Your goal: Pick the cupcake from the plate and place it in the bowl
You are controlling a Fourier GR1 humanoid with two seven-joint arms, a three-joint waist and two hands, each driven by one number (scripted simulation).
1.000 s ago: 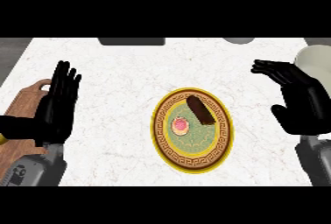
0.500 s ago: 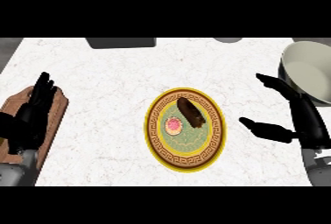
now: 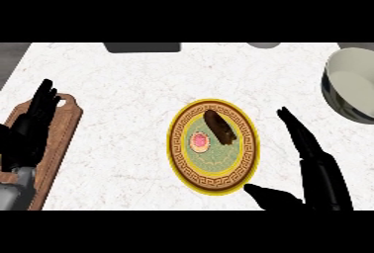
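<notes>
1. The pink-topped cupcake (image 3: 199, 142) is sitting on the gold-rimmed plate (image 3: 177, 148), left of centre, just beside a dark brown oblong piece (image 3: 219, 127).
2. The right hand (image 3: 321, 173) is hovering just right of the plate. Its fingers are straight and its thumb is spread wide apart, and it is holding nothing.
3. The bowl (image 3: 343, 84) is standing at the far right of the white counter (image 3: 124, 99), well apart from the plate.
4. The left hand (image 3: 29, 126) is resting over the wooden cutting board (image 3: 62, 133) at the left edge, with its fingers straight.
</notes>
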